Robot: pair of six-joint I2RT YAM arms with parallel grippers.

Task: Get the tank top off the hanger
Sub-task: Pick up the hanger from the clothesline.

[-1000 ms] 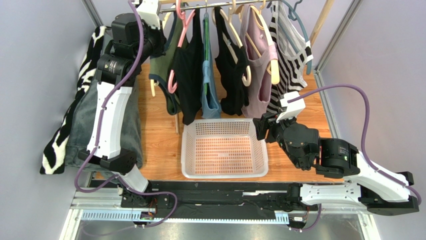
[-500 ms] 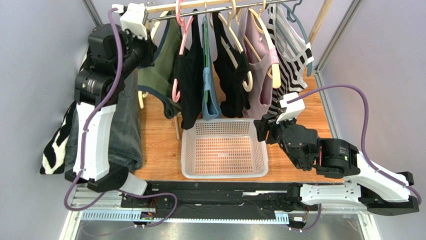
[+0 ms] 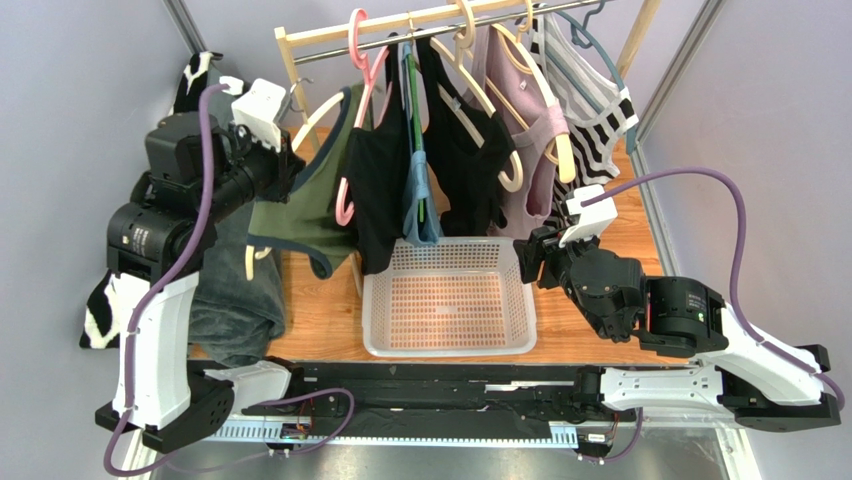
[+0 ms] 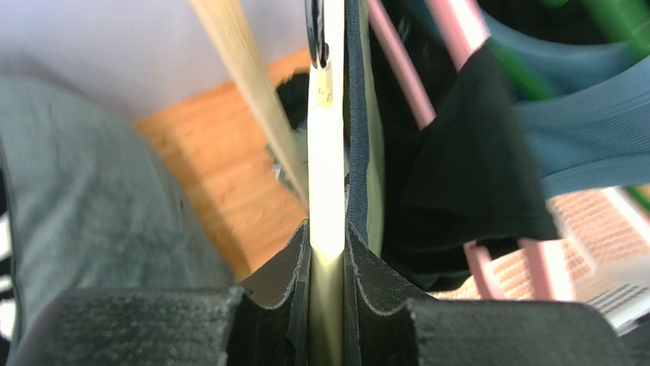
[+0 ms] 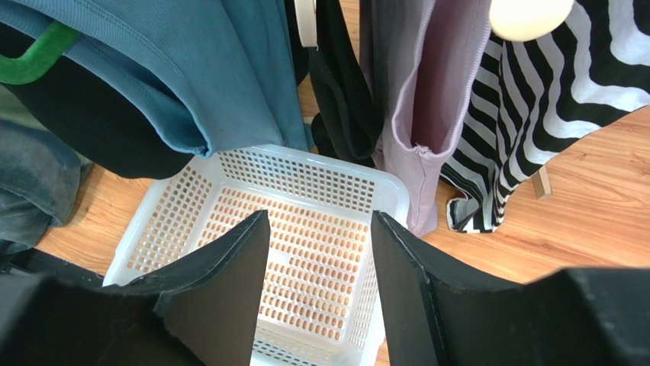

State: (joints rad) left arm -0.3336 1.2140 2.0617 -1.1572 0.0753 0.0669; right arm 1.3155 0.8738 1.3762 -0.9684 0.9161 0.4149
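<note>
Olive tank top (image 3: pixel 310 205) on its cream hanger (image 4: pixel 326 152), over a wooden desk (image 3: pixel 320 300) walled in grey.
The hanger is clamped by the left end effector (image 4: pixel 328 244) beside the rail's (image 3: pixel 400 25) left end, above the desk's left edge. The right end effector (image 5: pixel 319 221) is held spread and empty over the white perforated basket (image 3: pixel 450 345) at the near edge. Black, blue, lilac and striped garments (image 3: pixel 600 120) are crowded behind.

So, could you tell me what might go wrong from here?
1. The left fingers pinch only the thin cream hanger; it may twist or slip.
2. The green tank top hangs beside the pink hanger and could snag.
3. The right fingers stand open by the basket, away from the top; it could drop outside.
</note>
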